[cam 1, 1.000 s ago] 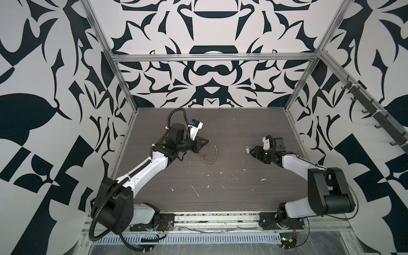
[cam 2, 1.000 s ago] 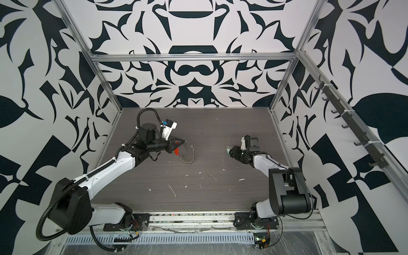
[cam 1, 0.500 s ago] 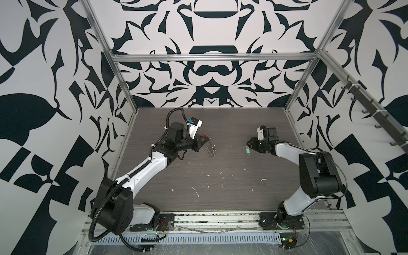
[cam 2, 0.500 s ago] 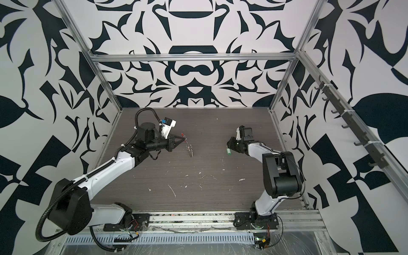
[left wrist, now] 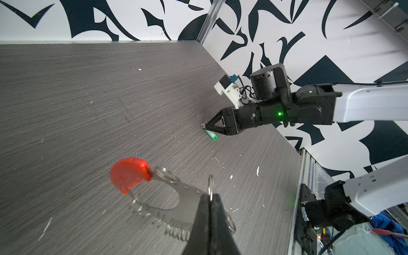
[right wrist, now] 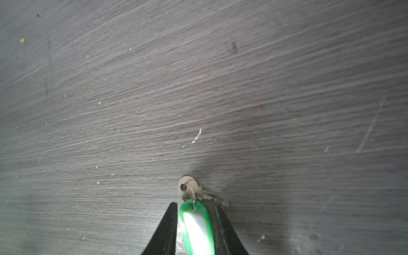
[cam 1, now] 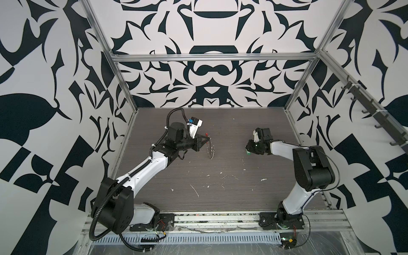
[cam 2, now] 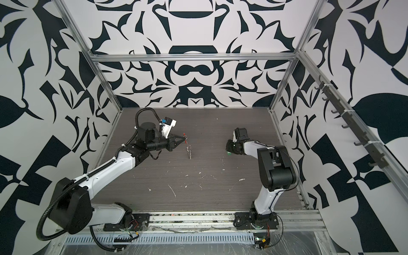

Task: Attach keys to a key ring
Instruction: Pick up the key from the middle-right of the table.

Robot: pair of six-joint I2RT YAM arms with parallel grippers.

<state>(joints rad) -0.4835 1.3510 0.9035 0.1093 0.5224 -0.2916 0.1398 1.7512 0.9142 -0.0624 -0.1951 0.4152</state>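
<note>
Well apart from the key ring (left wrist: 130,174) clamped in the left gripper (left wrist: 210,196), right gripper (right wrist: 193,203) straddles green tag (right wrist: 196,227), grip unclear; unattached

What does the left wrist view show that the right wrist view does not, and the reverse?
Only the left wrist view: the key ring with its red segment, clamped in the left tool, and the right arm. Only the right wrist view: the split ring joining the silver key to the green key tag. Both: tag and key on the table, the right tool straddling the tag.
</note>
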